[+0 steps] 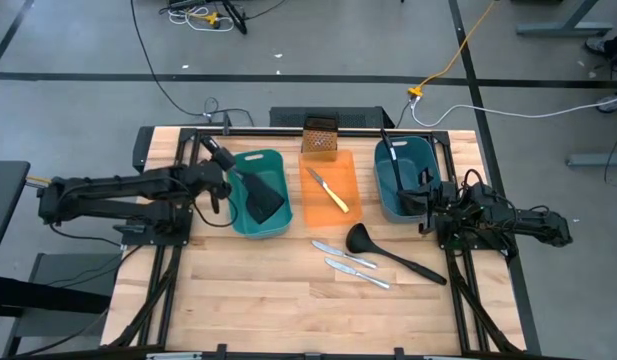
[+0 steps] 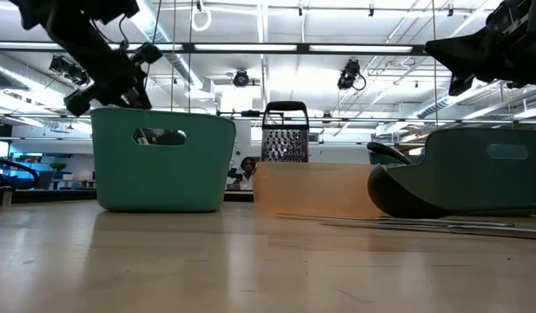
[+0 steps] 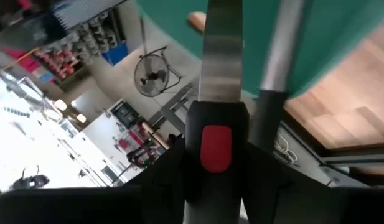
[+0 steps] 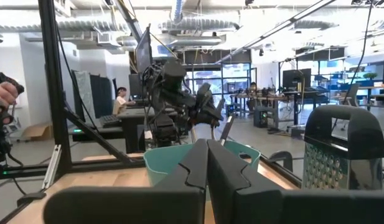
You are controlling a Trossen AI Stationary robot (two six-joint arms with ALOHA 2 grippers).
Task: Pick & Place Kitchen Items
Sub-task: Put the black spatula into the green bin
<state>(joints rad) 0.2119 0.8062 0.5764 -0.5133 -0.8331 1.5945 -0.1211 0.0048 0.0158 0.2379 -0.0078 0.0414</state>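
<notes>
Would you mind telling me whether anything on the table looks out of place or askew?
Nothing looks spilled or damaged. One black ladle and two silver table knives lie loose and slanted on the table, outside the teal tubs; a yellow-handled knife lies diagonally in the orange tray.

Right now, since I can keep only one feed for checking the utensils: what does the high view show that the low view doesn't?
Only high: the yellow-handled knife in the orange tray, and the black spatula that the left pincer holds inside the left teal tub. Only low: a person beyond the table. Both: the grater, both tubs, the ladle on the table.
</notes>
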